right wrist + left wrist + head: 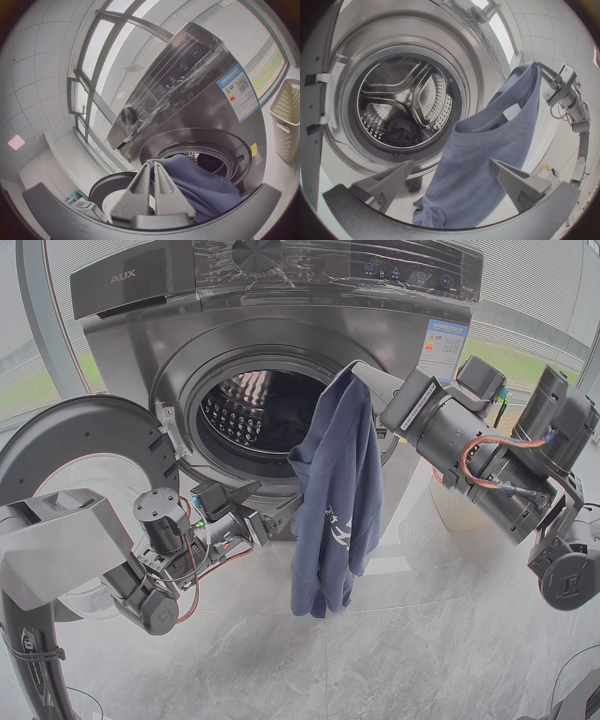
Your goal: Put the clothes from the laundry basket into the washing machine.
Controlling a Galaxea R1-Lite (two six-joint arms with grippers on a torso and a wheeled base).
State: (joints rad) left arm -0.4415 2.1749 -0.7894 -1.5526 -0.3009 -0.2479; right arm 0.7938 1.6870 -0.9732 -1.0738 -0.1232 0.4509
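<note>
The right gripper [361, 369] has its jaws pressed together on the upper edge of the navy T-shirt [340, 490], which hangs straight below them, just before the drum opening [262, 415] of the washing machine [400, 334]; the left gripper [450, 162] has its jaws spread, the shirt's body just ahead of them. It seems best to carry the pinch well inside the opening before releasing; the tail dangling below may otherwise hang out of it.

Washing machine [125, 346], laundry basket [286, 125] on floor [437, 646]
</note>
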